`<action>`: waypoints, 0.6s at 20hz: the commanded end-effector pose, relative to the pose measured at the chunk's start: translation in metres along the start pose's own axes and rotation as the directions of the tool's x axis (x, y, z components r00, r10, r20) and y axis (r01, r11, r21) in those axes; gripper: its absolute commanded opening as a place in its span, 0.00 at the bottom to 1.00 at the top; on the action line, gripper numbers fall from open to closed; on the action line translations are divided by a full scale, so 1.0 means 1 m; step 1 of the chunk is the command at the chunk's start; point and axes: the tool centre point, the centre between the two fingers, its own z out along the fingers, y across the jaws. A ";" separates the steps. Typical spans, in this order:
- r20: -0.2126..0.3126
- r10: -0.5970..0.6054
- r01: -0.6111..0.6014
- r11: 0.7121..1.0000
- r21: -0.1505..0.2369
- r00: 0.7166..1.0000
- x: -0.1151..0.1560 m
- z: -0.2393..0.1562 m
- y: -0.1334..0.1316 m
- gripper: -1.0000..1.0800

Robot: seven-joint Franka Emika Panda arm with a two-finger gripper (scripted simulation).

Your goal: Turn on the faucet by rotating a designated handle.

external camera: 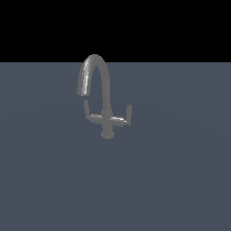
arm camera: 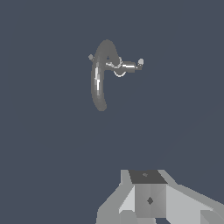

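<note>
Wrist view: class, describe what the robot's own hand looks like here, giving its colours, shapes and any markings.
Only part of the hand shows. It is blocky and angular, in flat light and mid grey facets, with a darker grey top panel. Two small dark diamond-shaped marks sit on its centre. No cables or labels are visible, and its fingertips cannot be seen.

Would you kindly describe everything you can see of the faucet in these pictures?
The faucet is dull grey metal: a slim upright post on a small round base, topped by a tall arched spout whose mouth turns down toward the exterior view's left. Two levers with bent-up tips branch from the post; one points to the exterior view's left, beneath the mouth, the other to the right. It stands on a plain blue-grey surface. Nothing touches it; no water is visible.
</note>
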 end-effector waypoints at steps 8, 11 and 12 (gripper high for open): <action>0.085 0.098 -0.116 0.963 0.244 0.992 0.057 0.027 0.035 0.00; 0.115 0.122 -0.153 0.937 0.314 0.986 0.074 0.038 0.045 0.00; 0.125 0.129 -0.165 0.927 0.337 0.984 0.079 0.042 0.048 0.00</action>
